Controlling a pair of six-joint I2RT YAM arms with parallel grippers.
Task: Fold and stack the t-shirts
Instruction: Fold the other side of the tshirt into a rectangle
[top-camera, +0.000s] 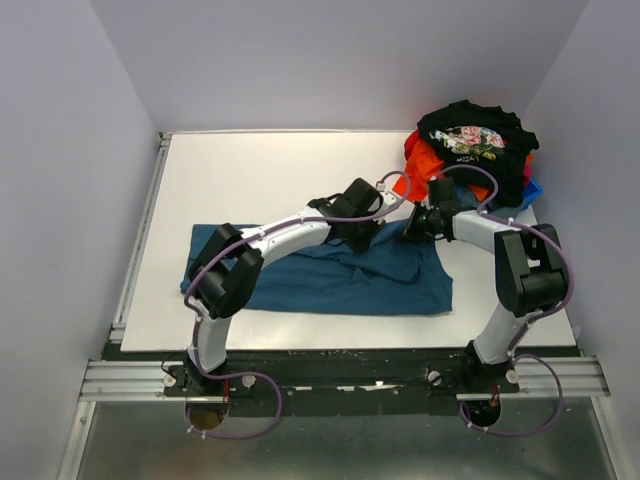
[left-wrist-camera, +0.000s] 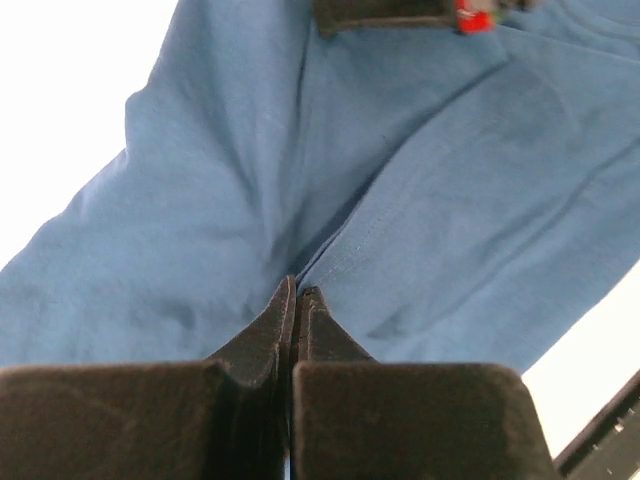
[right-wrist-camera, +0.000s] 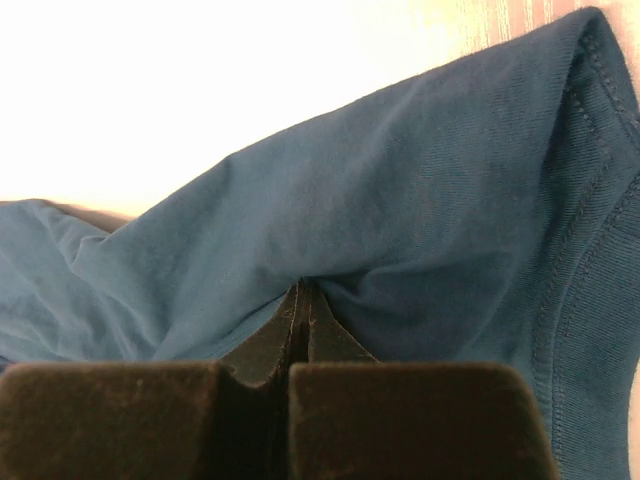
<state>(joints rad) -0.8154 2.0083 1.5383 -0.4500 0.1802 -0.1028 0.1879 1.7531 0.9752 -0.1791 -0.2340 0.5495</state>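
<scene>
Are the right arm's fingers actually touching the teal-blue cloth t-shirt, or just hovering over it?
Touching. The right wrist view shows the right gripper shut, its fingers pinching a raised fold of the teal-blue cloth t-shirt at their tips.

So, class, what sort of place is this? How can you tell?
Probably a robotics lab cell: two arms bolted to a rail, a white table between plain walls, a teal t-shirt laid out.
</scene>
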